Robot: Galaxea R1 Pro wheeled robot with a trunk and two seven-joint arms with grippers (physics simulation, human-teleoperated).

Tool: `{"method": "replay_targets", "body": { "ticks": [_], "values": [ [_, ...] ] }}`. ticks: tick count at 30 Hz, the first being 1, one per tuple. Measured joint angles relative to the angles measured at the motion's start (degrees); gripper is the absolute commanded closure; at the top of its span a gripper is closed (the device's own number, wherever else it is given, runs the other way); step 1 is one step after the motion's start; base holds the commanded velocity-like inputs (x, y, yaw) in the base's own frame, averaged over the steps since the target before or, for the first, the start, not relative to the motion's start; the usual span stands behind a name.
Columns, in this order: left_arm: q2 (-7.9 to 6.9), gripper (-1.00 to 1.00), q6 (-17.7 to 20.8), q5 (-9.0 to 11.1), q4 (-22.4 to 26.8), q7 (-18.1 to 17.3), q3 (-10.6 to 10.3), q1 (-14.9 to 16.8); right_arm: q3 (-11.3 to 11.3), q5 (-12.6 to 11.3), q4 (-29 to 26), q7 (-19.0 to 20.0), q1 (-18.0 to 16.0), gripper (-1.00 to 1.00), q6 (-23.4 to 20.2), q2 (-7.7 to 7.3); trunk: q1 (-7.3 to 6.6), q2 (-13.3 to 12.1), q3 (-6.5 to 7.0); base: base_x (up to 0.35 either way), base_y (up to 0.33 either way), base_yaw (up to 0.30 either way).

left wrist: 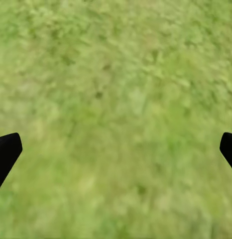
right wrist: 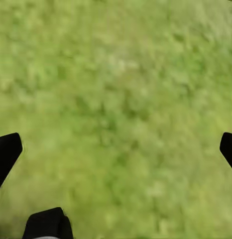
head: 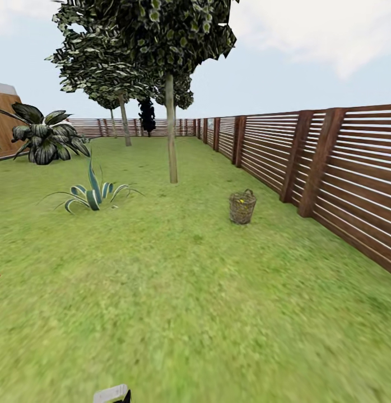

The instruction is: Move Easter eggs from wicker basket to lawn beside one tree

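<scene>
Left gripper [left wrist: 116,149] and right gripper [right wrist: 116,149], fingers spread wide and empty, hang over mottled green lawn [head: 162,313]. The small brown woven wicker basket [head: 242,207] stands far ahead, rightward, likely favouring the right arm.

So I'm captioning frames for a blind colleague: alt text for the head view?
A small wicker basket stands on a wide green lawn near a slatted wooden fence, with a thin-trunked tree behind and left of it and a striped spiky plant further left.
</scene>
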State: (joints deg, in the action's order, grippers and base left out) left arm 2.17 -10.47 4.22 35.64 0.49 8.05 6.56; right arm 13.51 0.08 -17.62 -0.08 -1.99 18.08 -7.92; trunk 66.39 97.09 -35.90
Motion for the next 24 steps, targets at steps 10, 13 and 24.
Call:
{"method": "replay_targets", "body": {
  "ticks": [10, 13, 24],
  "values": [
    [0.0, -1.0, 0.0, 0.0, 0.0, 0.0, 0.0, 0.0, 0.0, 0.1, 0.0, 0.0, 0.0, -1.0, 0.0, -0.01, 0.0, 0.0, 0.0, 0.261, 0.218, 0.0],
    [0.0, -1.0, 0.0, 0.0, 0.0, 0.0, 0.0, 0.0, 0.0, 0.1, 0.1, 0.0, 0.0, -1.0, 0.0, 0.0, 0.0, 0.0, 0.0, 0.263, 0.214, 0.0],
    [0.07, -1.0, 0.0, 0.0, 0.0, 0.0, 0.0, 0.0, 0.0, 0.1, 0.4, 0.0, 0.0, -1.0, 0.0, 0.0, 0.0, 0.0, 0.0, 0.271, 0.197, 0.0]
  ]
}}
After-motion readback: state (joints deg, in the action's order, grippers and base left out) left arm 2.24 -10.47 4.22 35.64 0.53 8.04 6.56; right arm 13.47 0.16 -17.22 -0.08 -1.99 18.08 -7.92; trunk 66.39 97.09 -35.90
